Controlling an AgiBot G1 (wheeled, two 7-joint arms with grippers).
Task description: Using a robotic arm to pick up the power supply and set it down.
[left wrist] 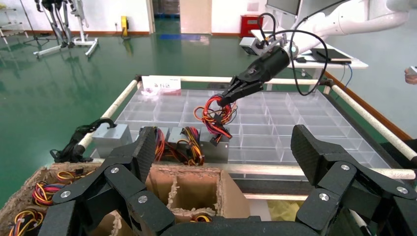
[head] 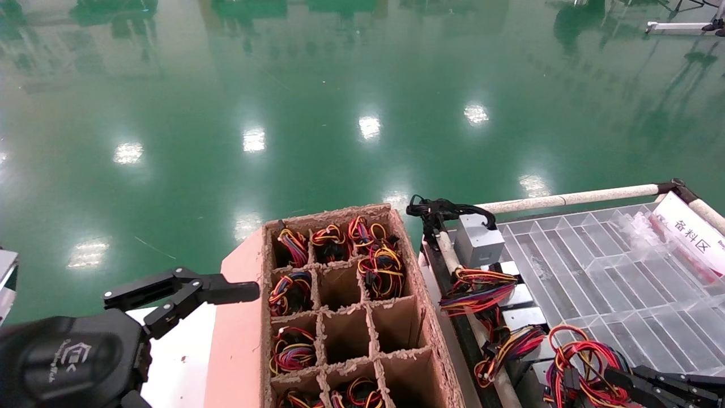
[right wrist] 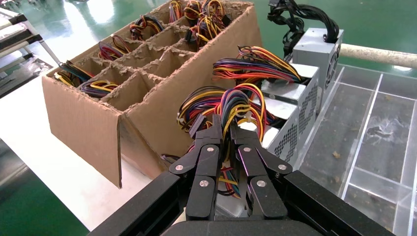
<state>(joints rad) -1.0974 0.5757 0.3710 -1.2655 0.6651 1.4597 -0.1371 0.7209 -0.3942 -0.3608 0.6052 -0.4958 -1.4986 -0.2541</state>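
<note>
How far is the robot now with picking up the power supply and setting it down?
Done: the right gripper has shut on the wire bundle of a power supply in the row by the clear tray.
In hand: setting the supply down in the row.
Left: letting go of it. The left gripper waits open beside the cardboard box.

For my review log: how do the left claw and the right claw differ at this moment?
The left claw is spread open and holds nothing, while the right claw is pinched shut on the wire bundle of a power supply. The left claw hovers by the cardboard box; the right claw is over the row of supplies at the clear tray. Both are black scissor-link claws.
</note>
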